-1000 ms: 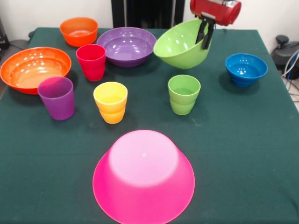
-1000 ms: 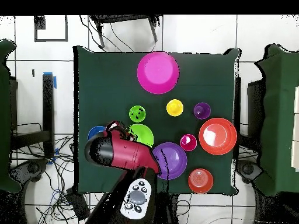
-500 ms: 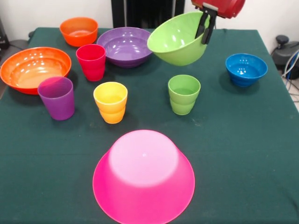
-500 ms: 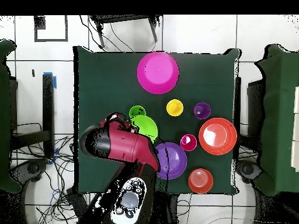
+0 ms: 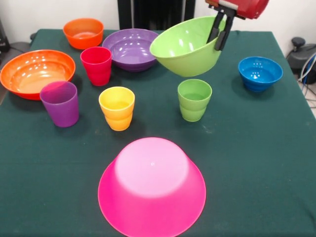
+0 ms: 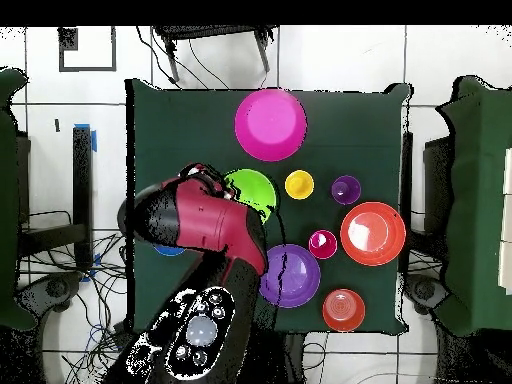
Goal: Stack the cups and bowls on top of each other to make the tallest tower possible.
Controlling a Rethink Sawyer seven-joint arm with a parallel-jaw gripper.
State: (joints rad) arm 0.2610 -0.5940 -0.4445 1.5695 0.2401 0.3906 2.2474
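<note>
**Ana:** Gripper (image 5: 220, 33) was up at the top right from the front, its two black fingers pinched on the rim of the medium light green bowl (image 5: 186, 47). That bowl hung tilted in the air, mouth facing left and up, clear of the table (image 5: 256, 163).

**Ben:** And below it?

**Ana:** The light green cup (image 5: 194, 99) stood upright just under the bowl's lower edge, apart from it. The yellow cup (image 5: 117, 107) was to its left, the purple cup (image 5: 60, 103) further left, and the red cup (image 5: 97, 65) behind those two. The large orange bowl (image 5: 35, 72) sat at the left edge, the small orange bowl (image 5: 83, 32) in the far left corner, the medium purple bowl (image 5: 134, 48) just left of the lifted one, and the small blue bowl (image 5: 260, 73) off to the right. The large pink bowl (image 5: 151, 187) lay upside down at the near edge, nothing on it.

**Ben:** From overhead?

**Ana:** The red arm (image 6: 200, 225) covered the gripper, so its grip couldn't be told there. The light green bowl (image 6: 251, 192) peeked out beside the arm, between the pink bowl (image 6: 270, 124) and the purple bowl (image 6: 292, 275). The yellow cup (image 6: 299, 184), purple cup (image 6: 346, 189) and red cup (image 6: 322, 243) sat near the large orange bowl (image 6: 373, 233), the small orange bowl (image 6: 343, 310) below it.
</note>
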